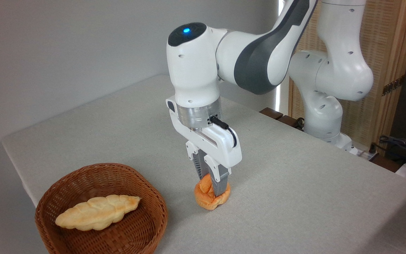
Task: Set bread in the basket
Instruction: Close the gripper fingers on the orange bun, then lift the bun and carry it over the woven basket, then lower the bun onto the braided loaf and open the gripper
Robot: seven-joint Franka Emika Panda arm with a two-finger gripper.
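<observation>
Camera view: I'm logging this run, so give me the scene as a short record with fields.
arm: two white robot arms, one reaching down over the table
gripper: gripper, fingers pressed into the bun from above
bun: small orange bun, on the table, right of the basket
basket: brown wicker basket, front left
basket contents: long pale braided loaf, lying flat
task status: bun not yet in the basket
</observation>
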